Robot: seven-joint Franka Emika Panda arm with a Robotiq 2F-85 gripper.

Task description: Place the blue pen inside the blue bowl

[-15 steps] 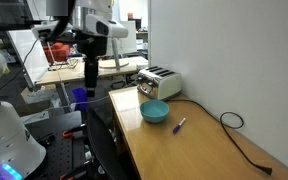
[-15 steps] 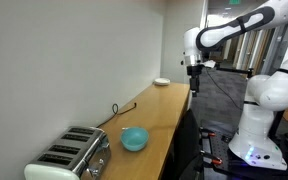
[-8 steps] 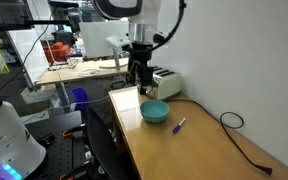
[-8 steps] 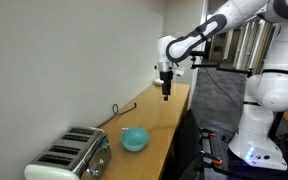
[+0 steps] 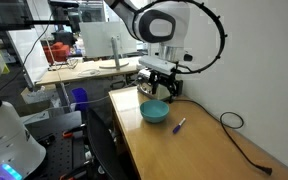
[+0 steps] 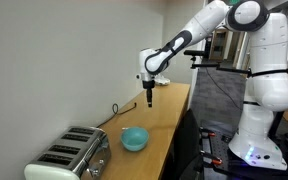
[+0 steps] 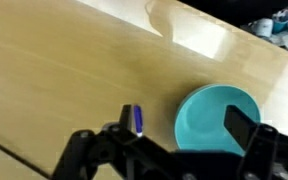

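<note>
The gripper (image 5: 160,87) has swung rightward over the table (image 5: 189,152), fingers apart, above the seemingly empty blue bowl (image 5: 155,111); the blue pen (image 5: 180,124) lies lower right.

The pale wooden tabletop (image 5: 189,150) runs along a white wall. On it the blue bowl (image 5: 155,111) stands upright. A silver toaster (image 6: 74,155) sits near the bowl, by the wall. The blue pen (image 5: 180,124) lies flat just beside the bowl, not touching it. A black cable (image 5: 246,140) trails farther from the bowl, beyond the pen.
</note>
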